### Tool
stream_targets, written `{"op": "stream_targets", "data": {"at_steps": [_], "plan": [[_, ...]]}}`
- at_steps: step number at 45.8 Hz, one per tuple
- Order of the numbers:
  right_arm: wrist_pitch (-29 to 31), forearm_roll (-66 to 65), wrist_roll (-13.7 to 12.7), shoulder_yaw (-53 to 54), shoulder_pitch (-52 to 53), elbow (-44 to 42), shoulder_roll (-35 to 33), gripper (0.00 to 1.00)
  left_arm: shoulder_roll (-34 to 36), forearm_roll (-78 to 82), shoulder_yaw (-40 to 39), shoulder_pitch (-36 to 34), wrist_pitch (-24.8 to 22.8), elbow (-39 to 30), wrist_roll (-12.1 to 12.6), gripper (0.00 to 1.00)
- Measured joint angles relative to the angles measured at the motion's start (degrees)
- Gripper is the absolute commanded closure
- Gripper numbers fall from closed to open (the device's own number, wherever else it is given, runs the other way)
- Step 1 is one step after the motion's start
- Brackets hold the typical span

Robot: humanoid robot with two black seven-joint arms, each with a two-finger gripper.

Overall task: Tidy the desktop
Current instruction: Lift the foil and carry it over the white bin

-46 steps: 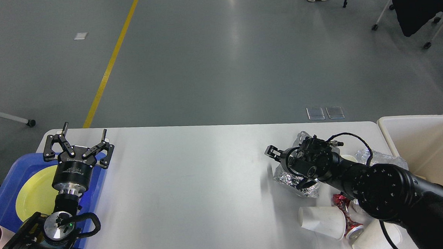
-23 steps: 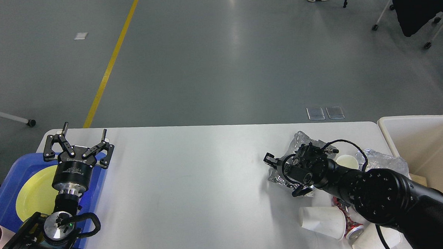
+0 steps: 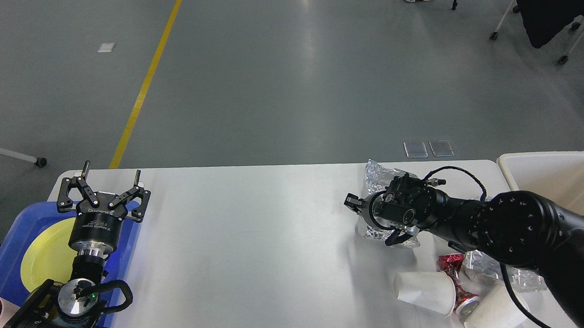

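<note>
As the desktop [image 3: 256,236] runs lengthwise left-right (white, rounded corners), left fingers [image 3: 104,190] spread empty, right fingers' [image 3: 355,204] state unclear.

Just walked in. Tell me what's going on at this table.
The robot is clearing litter off the white desktop. Its right gripper is at a crumpled foil wad near the cream bin; whether it grips the foil cannot be told. Paper cups, a crushed red can and more foil lie near the front right. The left gripper hovers open and empty over the blue tray holding a yellow plate.
</note>
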Motion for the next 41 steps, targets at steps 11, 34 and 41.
{"op": "stream_targets", "data": {"at_steps": [11,34,41], "plan": [[1.56,0.34,-3.04,-0.85,11.77,11.98,-4.77,1.00,0.00,0.00,0.00,0.00,-0.01,0.00,0.00,0.04],[22.10,0.13,-4.43,-12.07,49.88,38.28,-14.16,1.00,0.00,0.00,0.00,0.00,-0.04,0.00,0.00,0.04],[30.56,-0.04,-4.42,-17.63,63.03,45.93,-16.87,1.00,0.00,-0.01,0.00,0.06,-0.03,0.00,0.00,0.04]]}}
